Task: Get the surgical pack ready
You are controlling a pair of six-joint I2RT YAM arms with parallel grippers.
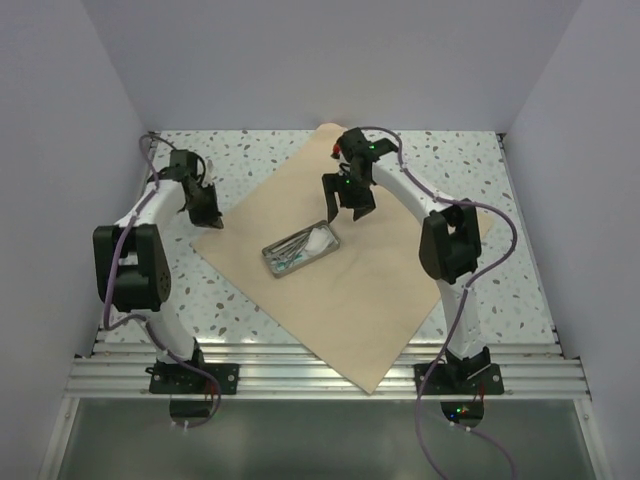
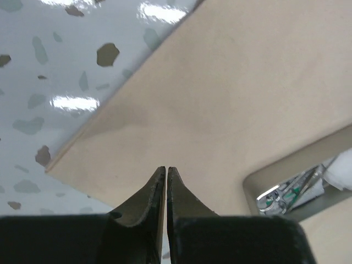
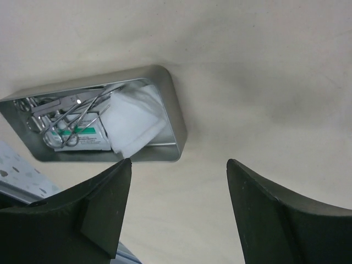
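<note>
Tray with instruments and gauze lies mid-wrap, at the middle of the table.
The wrap lies cornerwise, its near corner over the table's near edge. The left gripper is pinched tight with nothing seen between its fingers, over the wrap's left corner. The right gripper gapes wide above the wrap, just on the far side of the tray.

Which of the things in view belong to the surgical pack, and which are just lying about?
Belong to the job:
- tan wrap sheet
- metal tray on the sheet
- scissor-handled instruments in the tray
- white gauze in the tray
- green-labelled packet in the tray, probably

Lying about:
- nothing loose that I can see; only the speckled table around the sheet
</note>
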